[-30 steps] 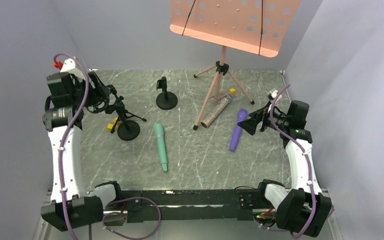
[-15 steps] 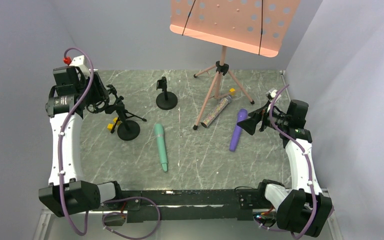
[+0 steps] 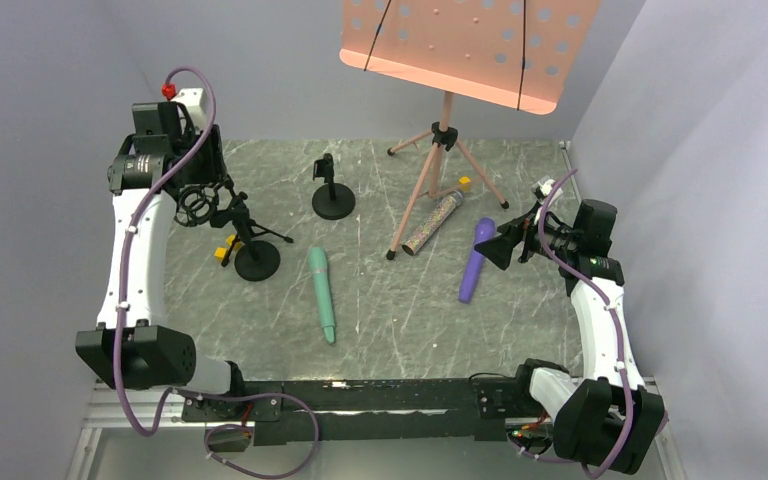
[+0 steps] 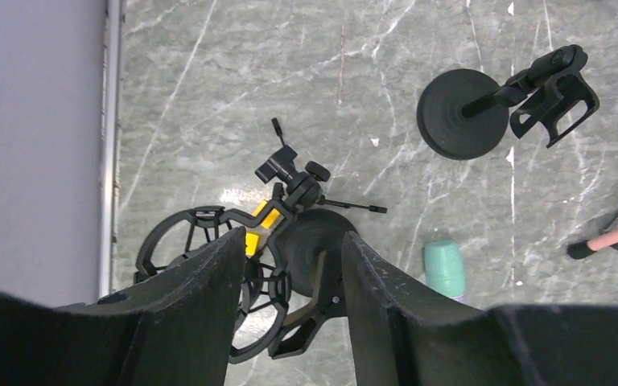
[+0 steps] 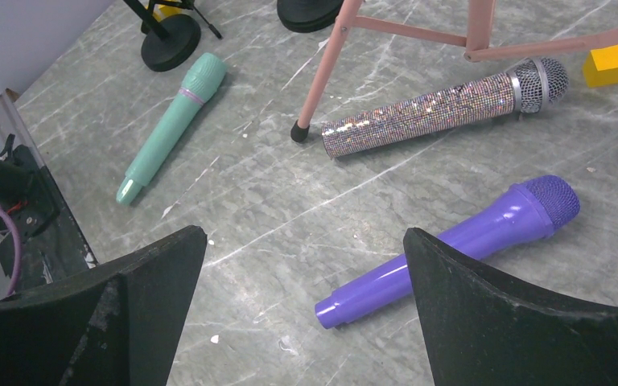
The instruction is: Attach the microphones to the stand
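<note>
Three microphones, all flat on the grey marbled table [image 3: 390, 320], none on a stand. Two black desk stands at the far left: ring-mount stand [image 3: 245, 240] and clip stand [image 3: 332, 190]. One pink music stand [image 3: 447, 130] on a tripod at the far middle. Three yellow blocks [image 3: 465, 183], one by the tripod, two by the ring-mount stand.

mint green microphone [image 3: 322, 294]: mid-table, long axis running near to far, head at the far end, close to the ring-mount stand's base.
purple microphone [image 3: 476, 260]: right of centre, also near to far with a slight lean, head at the far end.
glittery microphone [image 3: 432, 223]: slanted, grey mesh head far and right, tail just beside a tripod foot.

Left arm: raised high at the far left, wrist turned down, left gripper [image 4: 292, 249] hanging over the ring mount, fingers partly apart, clamped on nothing.
Right arm: folded low at the right edge, right gripper [image 5: 306, 237] aimed leftward, near the purple microphone, jaws spread wide and empty.
</note>
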`<state>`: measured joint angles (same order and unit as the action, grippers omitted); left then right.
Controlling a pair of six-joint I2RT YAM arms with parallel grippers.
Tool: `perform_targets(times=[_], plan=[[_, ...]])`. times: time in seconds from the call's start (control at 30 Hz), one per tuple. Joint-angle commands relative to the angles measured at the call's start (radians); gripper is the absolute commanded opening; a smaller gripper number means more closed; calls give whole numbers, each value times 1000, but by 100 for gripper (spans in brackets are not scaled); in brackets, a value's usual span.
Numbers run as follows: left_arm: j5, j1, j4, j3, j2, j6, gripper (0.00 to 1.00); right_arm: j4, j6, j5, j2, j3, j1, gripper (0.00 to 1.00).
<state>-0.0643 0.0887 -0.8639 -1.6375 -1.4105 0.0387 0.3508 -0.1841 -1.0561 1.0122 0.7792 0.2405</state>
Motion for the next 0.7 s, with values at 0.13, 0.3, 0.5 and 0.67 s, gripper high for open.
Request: perform_targets(times=[0.13,0.3,0.5,0.67], plan=[[15,-24,7,-4,-27,-223,42,-18,-23,-2,-5,37,-3,100],[3,-24,38,52,-18,-319,41,-19,-22,-4,2,37,-3,100],[15,-24,40,35,-62,-359,44,-23,-17,-7,15,34,-4,100],[-2,-24,29,19,-100,-377,45,-26,-15,-3,24,34,-4,100]])
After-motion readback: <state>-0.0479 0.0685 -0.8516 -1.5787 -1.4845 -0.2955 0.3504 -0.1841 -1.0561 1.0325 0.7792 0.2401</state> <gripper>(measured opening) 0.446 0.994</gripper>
